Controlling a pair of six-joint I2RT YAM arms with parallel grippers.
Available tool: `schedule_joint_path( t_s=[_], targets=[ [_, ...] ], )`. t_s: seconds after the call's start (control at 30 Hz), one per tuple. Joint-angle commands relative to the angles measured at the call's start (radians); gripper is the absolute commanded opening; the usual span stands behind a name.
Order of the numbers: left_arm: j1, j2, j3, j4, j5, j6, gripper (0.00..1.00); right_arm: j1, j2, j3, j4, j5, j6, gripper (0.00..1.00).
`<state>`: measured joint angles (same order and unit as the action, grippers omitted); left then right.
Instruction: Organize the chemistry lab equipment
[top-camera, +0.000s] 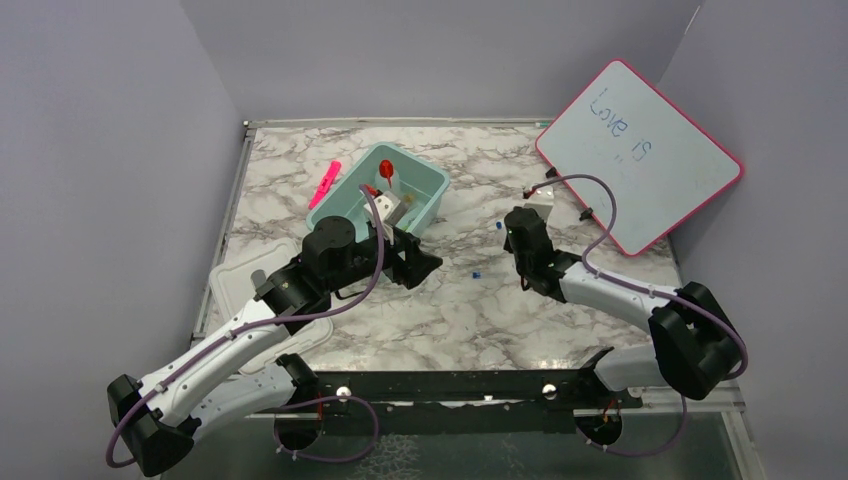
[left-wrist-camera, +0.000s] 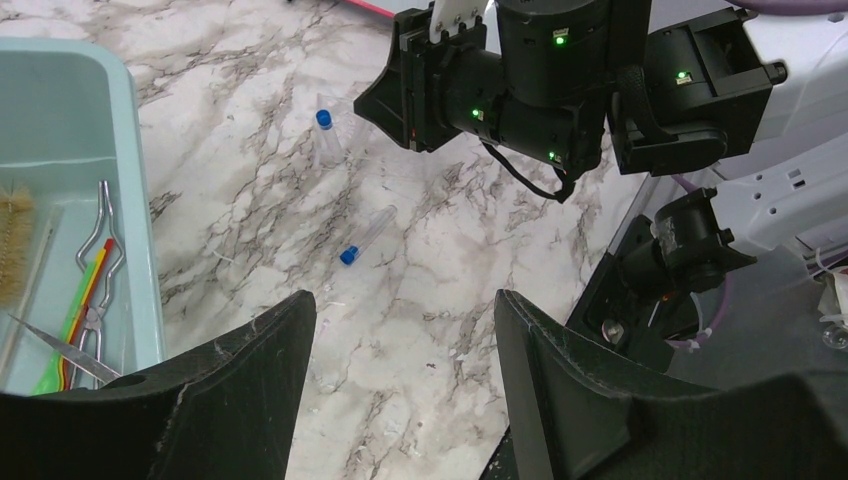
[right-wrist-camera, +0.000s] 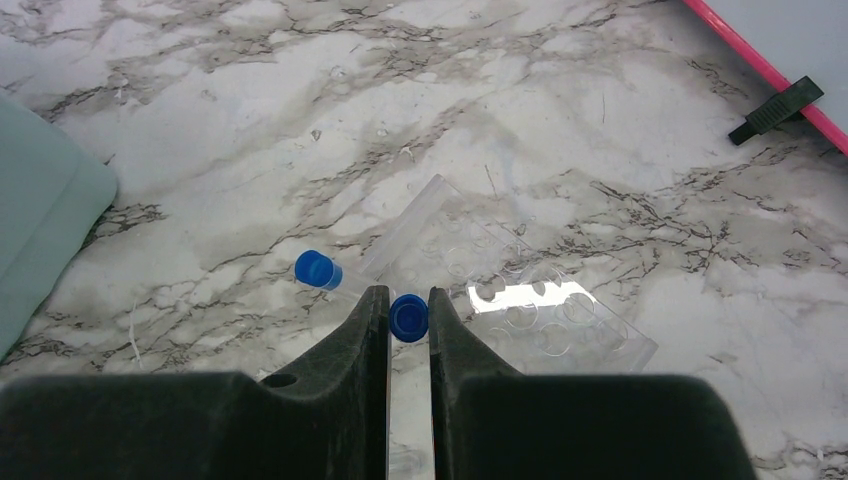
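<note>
My right gripper (right-wrist-camera: 408, 302) is shut on a small clear tube by its blue cap (right-wrist-camera: 408, 319), just above a clear rack with round holes (right-wrist-camera: 545, 318). A second blue-capped tube (right-wrist-camera: 320, 271) lies on the marble beside the left finger. In the left wrist view this tube (left-wrist-camera: 325, 135) and a third one (left-wrist-camera: 365, 236) lie on the table. My left gripper (left-wrist-camera: 405, 335) is open and empty above the marble, right of the teal bin (left-wrist-camera: 135, 200). The bin holds the tan brush (left-wrist-camera: 14, 245), metal tongs (left-wrist-camera: 100, 245), green-handled tool (left-wrist-camera: 72, 325) and red-capped wash bottle.
A pink marker (top-camera: 324, 183) lies left of the bin (top-camera: 420, 175). The pink-framed whiteboard (top-camera: 640, 150) leans at the back right, with a black clip (right-wrist-camera: 780, 105) at its edge. A white lid (top-camera: 232, 290) lies at the left under my left arm.
</note>
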<state>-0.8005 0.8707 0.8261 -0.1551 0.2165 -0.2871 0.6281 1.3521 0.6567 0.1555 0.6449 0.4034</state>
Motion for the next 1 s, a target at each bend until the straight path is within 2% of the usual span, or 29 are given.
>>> schedule_joint_path(
  t_s=[0.0, 0.5, 0.8, 0.97],
  targets=[
    [0.0, -0.001, 0.001, 0.032, -0.003, 0.008, 0.69, -0.001, -0.005, 0.0, 0.003, 0.008, 0.002, 0.08],
    [0.0, 0.003, 0.0, 0.032, -0.006, 0.011, 0.69, -0.002, 0.062, -0.025, 0.112, -0.042, -0.082, 0.17],
    [0.0, 0.005, -0.001, 0.031, -0.002, 0.011, 0.69, -0.002, 0.044, -0.045, 0.132, -0.062, -0.076, 0.33],
    [0.0, 0.005, 0.001, 0.031, 0.006, 0.013, 0.69, -0.001, -0.019, -0.035, 0.098, -0.073, -0.073, 0.36]
  ],
)
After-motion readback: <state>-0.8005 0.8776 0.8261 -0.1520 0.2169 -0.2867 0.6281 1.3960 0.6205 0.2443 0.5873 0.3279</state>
